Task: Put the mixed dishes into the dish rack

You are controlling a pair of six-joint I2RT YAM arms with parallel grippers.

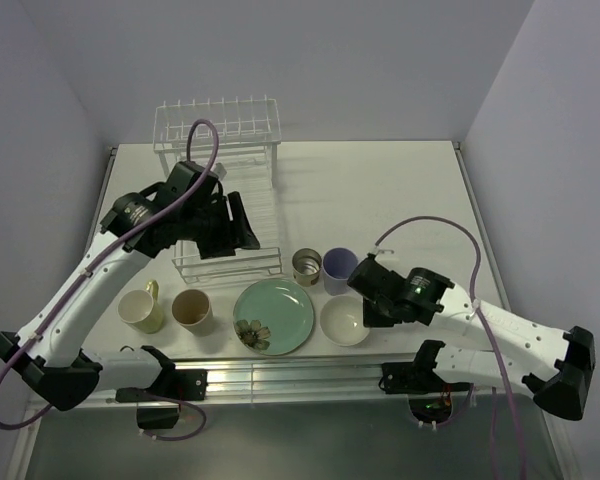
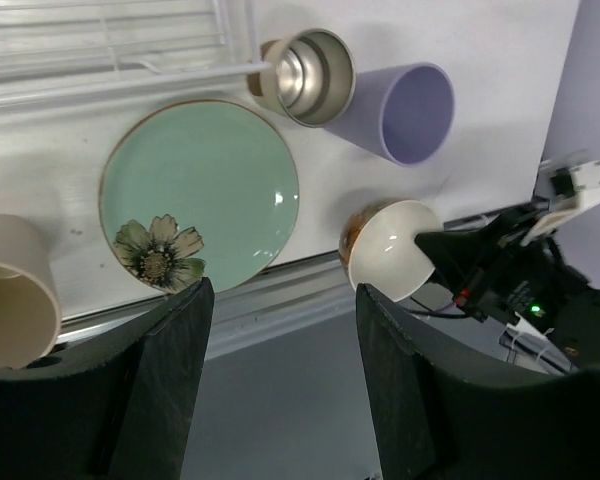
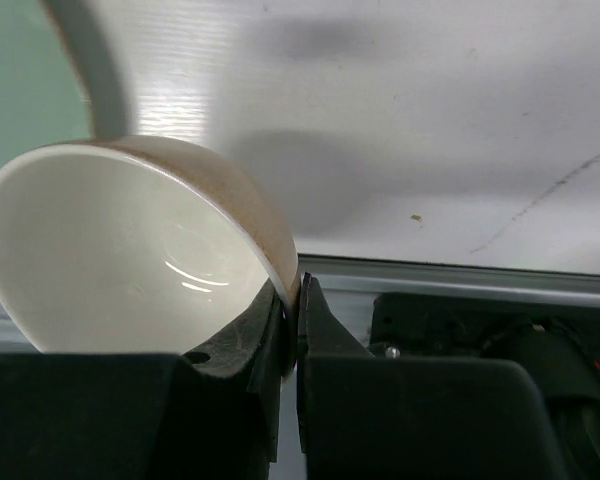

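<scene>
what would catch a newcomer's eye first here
The right gripper pinches the rim of a cream bowl, tipping it at the front of the table. Just left of it lies a green plate with a painted flower. The left gripper hangs open over the near end of the white wire rack.

The top camera sits high behind the arm bases and looks down and forward across the whole table (image 1: 380, 190) to the back wall (image 1: 280, 50). The left wrist camera hangs well above the near row, aimed steeply down. It takes in the mint-green plate (image 2: 200, 190), the cream bowl (image 2: 395, 245) and a strip of the dish rack (image 2: 100, 45). The right wrist camera is right up against that bowl's rim, low, looking steeply down at the tabletop. Bowl and plate show in all three views.
</scene>
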